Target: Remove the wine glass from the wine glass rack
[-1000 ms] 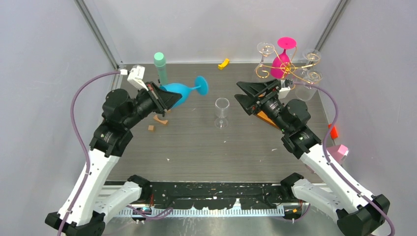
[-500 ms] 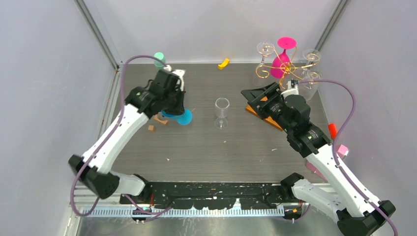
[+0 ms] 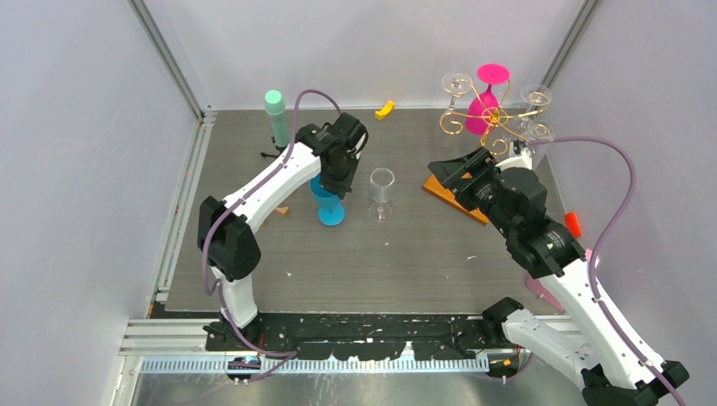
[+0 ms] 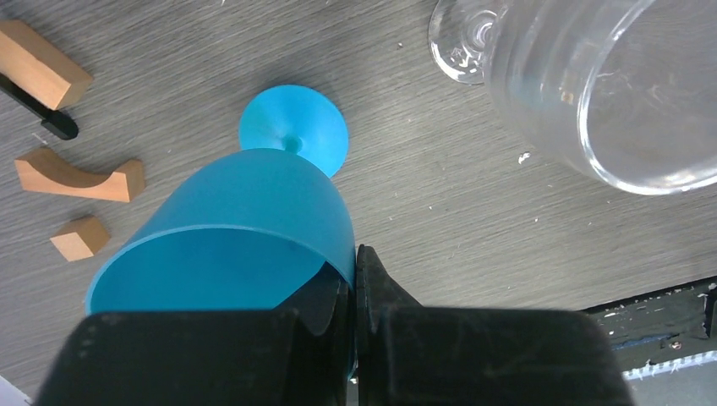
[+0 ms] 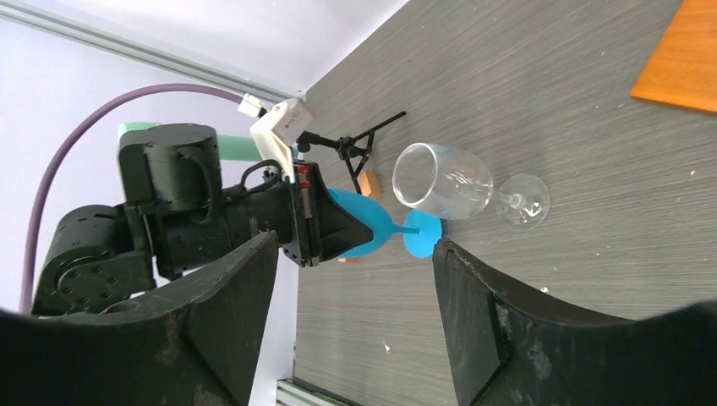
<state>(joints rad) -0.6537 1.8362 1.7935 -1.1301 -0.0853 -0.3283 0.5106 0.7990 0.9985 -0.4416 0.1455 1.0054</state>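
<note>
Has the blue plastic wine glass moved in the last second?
Yes. The blue plastic wine glass has swung from sideways to upright and shifted right, nearer the clear standing wine glass.
</note>
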